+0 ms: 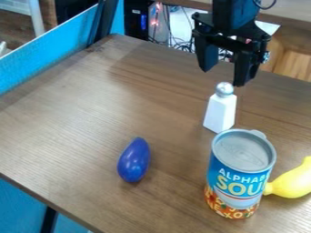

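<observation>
The black gripper [222, 77] hangs over the far part of the table, its two fingers apart and nothing between them. Just below and in front of it stands a white shaker [220, 111] with a silver top, upright and not touched. Nearer the camera, a blue soup can [239, 175] stands upright. To the can's right lies a yellow object [293, 180], partly cut off by the view's right edge and partly behind the can. A blue-purple eggplant-shaped object [134, 160] lies left of the can.
The brown wooden table [85, 109] has its left front edge running diagonally across the lower left. A blue panel [52, 49] borders the far left side. Behind the table's far edge are cables and a black device [137, 20] with lights.
</observation>
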Motion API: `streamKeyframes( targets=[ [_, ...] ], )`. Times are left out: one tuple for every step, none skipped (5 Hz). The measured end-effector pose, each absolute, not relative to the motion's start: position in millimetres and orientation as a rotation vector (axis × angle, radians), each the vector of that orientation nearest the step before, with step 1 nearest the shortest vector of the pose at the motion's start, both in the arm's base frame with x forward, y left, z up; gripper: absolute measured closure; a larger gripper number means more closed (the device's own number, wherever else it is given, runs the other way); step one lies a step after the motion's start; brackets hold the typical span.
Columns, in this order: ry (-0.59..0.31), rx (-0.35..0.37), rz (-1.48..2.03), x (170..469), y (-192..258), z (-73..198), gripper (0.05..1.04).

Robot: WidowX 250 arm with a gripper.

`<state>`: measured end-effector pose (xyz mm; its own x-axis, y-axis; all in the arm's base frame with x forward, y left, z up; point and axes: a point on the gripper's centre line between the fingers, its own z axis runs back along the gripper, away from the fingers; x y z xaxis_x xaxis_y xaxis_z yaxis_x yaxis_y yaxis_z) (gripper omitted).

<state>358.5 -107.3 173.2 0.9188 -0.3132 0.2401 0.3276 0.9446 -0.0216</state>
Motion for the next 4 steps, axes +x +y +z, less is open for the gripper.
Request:
streamKeyframes(
  targets=[
    [-0.193,-0.055,-0.33,357.7,-106.3,159.1,0.083],
    [-0.128,-0.022,-0.387,362.9,-104.2,147.9,0.083],
    [-0.121,-0.028,-0.416,367.6,-106.7,145.5,0.083],
    [-0.073,-0.031,-0.427,373.2,-108.9,130.7,0.083]
  ],
)
